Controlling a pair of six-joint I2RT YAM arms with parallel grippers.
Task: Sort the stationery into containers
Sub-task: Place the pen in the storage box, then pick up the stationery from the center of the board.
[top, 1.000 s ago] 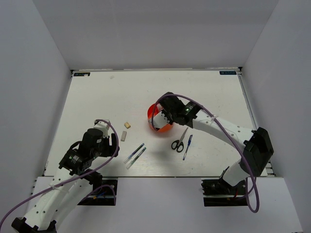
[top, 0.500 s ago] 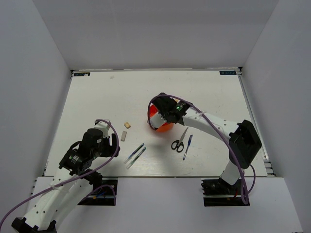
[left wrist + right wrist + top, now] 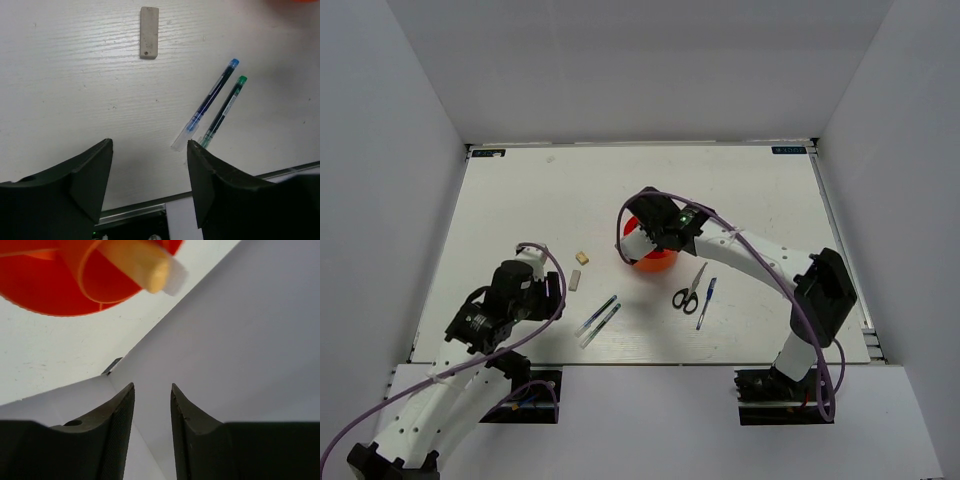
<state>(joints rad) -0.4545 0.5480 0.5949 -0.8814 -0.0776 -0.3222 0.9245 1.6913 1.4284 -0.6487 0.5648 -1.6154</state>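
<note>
The orange-red tub (image 3: 660,262) stands mid-table, and my right gripper (image 3: 638,246) hangs over its back side. In the right wrist view the tub (image 3: 55,285) fills the top left with a pale orange highlighter (image 3: 137,261) leaning inside it; my right gripper (image 3: 152,387) is open with nothing between its fingers. My left gripper (image 3: 150,145) is open above bare table, near a blue-capped pen (image 3: 207,100) and a green-capped pen (image 3: 223,111). A grey eraser (image 3: 149,32) lies beyond them. Scissors (image 3: 690,288) and a blue pen (image 3: 706,302) lie right of the tub.
A small beige eraser (image 3: 582,258) sits left of the tub, above the grey eraser (image 3: 574,279). The table's near edge and metal rail (image 3: 135,212) run just under my left gripper. White walls enclose the table on three sides.
My right gripper has shifted left over the tub and its jaws have parted. The left arm has barely moved.
</note>
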